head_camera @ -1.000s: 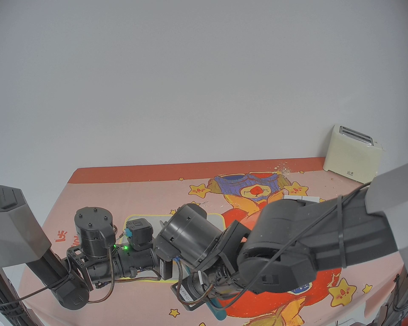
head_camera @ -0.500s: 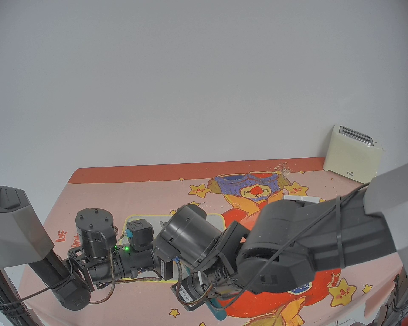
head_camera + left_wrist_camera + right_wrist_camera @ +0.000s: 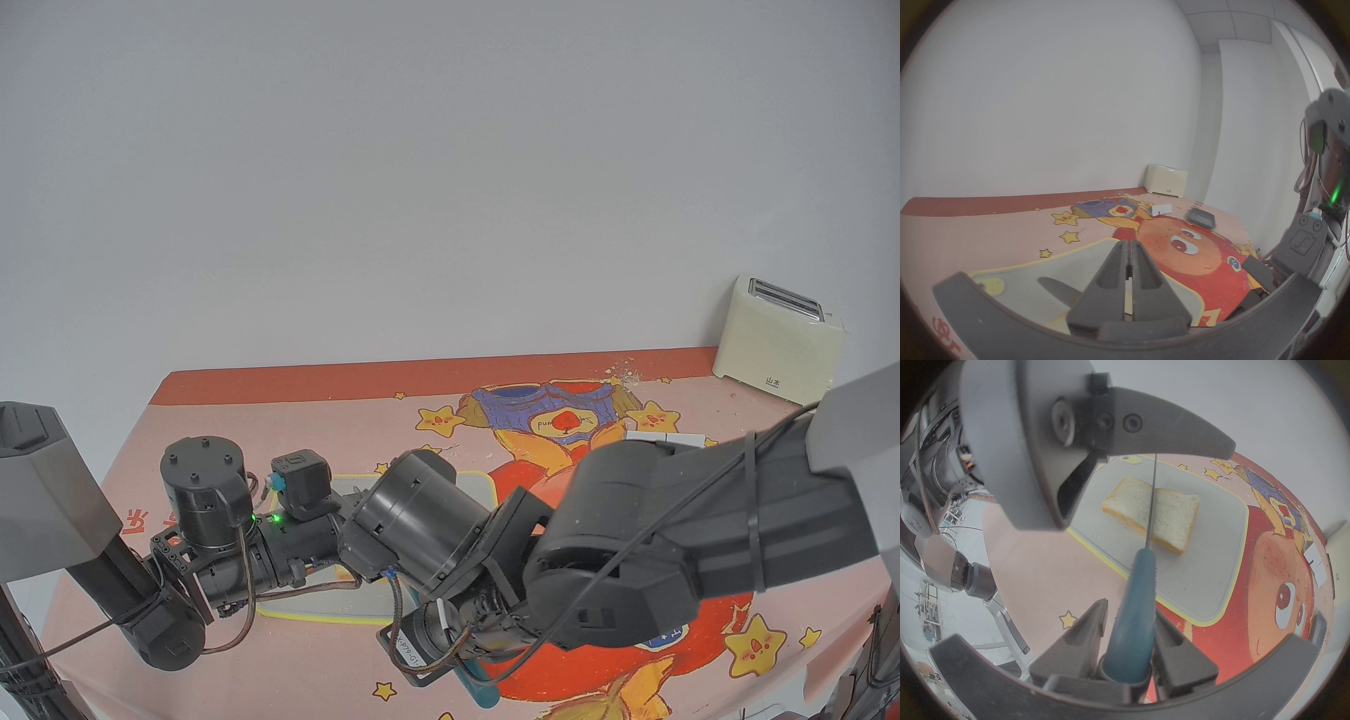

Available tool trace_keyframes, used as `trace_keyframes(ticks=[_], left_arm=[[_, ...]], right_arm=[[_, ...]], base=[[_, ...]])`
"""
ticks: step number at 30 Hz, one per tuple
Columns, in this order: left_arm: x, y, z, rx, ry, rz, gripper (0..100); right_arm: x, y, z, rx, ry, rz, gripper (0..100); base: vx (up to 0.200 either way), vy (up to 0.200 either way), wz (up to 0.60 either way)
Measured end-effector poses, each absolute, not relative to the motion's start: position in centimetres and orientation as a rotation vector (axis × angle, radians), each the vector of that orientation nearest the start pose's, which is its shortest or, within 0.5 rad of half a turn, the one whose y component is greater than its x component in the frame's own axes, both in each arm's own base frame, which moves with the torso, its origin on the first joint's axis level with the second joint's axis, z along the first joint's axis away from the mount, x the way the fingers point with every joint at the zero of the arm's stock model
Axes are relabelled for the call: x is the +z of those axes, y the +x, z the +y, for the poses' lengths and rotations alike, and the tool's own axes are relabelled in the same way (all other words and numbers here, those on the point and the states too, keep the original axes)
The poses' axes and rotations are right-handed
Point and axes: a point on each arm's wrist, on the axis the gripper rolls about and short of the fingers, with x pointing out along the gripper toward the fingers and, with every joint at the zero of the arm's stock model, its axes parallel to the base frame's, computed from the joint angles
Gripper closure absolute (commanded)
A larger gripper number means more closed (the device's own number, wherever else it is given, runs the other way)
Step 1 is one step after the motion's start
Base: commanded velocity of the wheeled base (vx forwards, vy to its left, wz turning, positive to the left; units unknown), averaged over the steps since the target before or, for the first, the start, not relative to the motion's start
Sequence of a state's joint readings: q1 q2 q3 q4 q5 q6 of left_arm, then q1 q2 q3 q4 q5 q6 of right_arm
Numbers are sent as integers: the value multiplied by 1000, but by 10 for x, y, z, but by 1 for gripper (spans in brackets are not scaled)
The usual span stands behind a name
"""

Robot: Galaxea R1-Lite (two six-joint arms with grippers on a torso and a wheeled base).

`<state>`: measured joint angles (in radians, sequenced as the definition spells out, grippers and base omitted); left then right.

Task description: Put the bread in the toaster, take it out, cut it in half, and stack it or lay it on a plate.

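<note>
A: Well, status?
B: Right gripper (image 3: 1129, 622) clamps the knife (image 3: 1136, 580), blade over the bread (image 3: 1165, 517) on the cutting board (image 3: 1214, 561). Left gripper (image 3: 1129, 248) closed, empty.
A: Obstructions?
B: Right arm (image 3: 656, 525) covers centre frame; toaster (image 3: 778, 342) upper right.

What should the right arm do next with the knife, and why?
Probably press the knife straight down through the bread slice. The right gripper is shut on its blue handle, the blade lines up across the slice's middle on the cutting board, and the slice looks whole.
</note>
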<state>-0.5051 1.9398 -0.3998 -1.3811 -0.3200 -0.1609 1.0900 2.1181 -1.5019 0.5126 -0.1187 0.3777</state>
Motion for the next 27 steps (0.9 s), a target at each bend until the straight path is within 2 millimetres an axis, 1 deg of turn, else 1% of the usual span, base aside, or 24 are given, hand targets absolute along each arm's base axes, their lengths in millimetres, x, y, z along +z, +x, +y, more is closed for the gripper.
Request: trace_keyframes(ticks=[3, 7, 13, 27], left_arm=[[92, 254, -138, -782, -141, 226, 100], [89, 256, -130, -756, -143, 232, 100], [87, 255, -128, -753, -145, 222, 100], [67, 257, -128, -752, -146, 232, 100]], right_arm=[[124, 181, 341, 661, -327, 1101, 100], [125, 181, 341, 662, -315, 1109, 100], [124, 181, 341, 662, -312, 1111, 100], [123, 181, 341, 661, -314, 1113, 100]], base=[[0, 0, 0], [0, 0, 0], [0, 0, 0], [0, 0, 0]])
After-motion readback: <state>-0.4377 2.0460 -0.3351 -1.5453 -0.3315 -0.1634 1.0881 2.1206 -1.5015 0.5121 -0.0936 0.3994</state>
